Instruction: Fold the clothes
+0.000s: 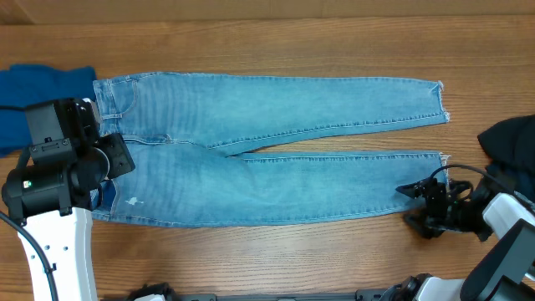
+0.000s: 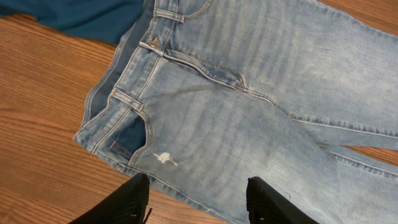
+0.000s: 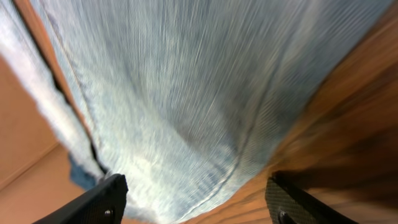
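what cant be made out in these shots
Overhead: the left arm covers a waistband corner of the jeans.
Overhead: the dark garment is cut off by the right edge.
Right wrist: motion blur smears the jeans; hem unreadable.
Left wrist: the blue garment runs off the top edge.

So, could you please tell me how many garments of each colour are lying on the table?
Pale-blue denim jeans: 1
Soft royal-blue garment: 1
Dark navy garment: 1
Total: 3
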Controlling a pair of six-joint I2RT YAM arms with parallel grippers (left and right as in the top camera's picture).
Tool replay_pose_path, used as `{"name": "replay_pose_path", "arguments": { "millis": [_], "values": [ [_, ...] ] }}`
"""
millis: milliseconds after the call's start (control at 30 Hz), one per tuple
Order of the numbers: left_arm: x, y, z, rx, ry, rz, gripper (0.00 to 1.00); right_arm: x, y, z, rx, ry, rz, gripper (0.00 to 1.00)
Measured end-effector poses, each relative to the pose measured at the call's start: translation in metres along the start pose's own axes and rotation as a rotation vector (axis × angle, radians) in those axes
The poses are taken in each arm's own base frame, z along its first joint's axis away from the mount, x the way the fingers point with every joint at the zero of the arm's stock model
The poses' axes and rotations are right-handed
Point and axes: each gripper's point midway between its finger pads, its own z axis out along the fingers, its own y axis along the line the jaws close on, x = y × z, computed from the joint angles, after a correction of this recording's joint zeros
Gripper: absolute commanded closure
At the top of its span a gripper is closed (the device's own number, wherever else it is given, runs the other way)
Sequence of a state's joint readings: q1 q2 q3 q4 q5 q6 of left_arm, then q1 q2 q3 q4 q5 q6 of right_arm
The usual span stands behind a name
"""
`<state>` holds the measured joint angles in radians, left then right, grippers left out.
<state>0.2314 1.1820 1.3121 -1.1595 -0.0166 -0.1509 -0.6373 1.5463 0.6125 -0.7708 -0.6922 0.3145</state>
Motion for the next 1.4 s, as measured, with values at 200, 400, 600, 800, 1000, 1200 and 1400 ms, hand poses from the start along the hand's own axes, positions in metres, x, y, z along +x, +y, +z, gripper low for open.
{"name": "replay_pose_path", "arguments": {
  "millis": [200, 400, 600, 800, 1000, 1200, 1400],
  "values": [
    [0.000, 0.000, 0.000, 0.000, 0.000, 0.000, 0.44, 0.007, 0.002, 0.005, -0.047, 0.027, -0.021, 0.33],
    [0.001, 0.000, 0.000, -0.001, 0.005, 0.000, 0.43, 0.001, 0.014, 0.009, -0.129, 0.008, -0.135, 0.38],
    [0.002, 0.000, 0.000, 0.003, 0.009, 0.000, 0.43, -0.009, 0.022, 0.010, -0.169, -0.034, -0.253, 0.40],
    [0.003, -0.003, 0.000, 0.016, 0.012, 0.000, 0.43, -0.011, 0.025, 0.012, -0.158, -0.045, -0.327, 0.37],
    [0.003, -0.004, 0.000, 0.022, 0.013, 0.000, 0.43, -0.032, 0.024, 0.001, -0.053, -0.099, -0.293, 0.35],
    [0.003, -0.004, 0.000, 0.022, 0.013, 0.000, 0.43, -0.064, 0.026, -0.016, 0.059, -0.205, -0.279, 0.37],
    [0.001, -0.004, 0.000, 0.024, 0.005, 0.000, 0.43, -0.064, 0.029, -0.015, 0.063, -0.208, -0.276, 0.42]
  ]
}}
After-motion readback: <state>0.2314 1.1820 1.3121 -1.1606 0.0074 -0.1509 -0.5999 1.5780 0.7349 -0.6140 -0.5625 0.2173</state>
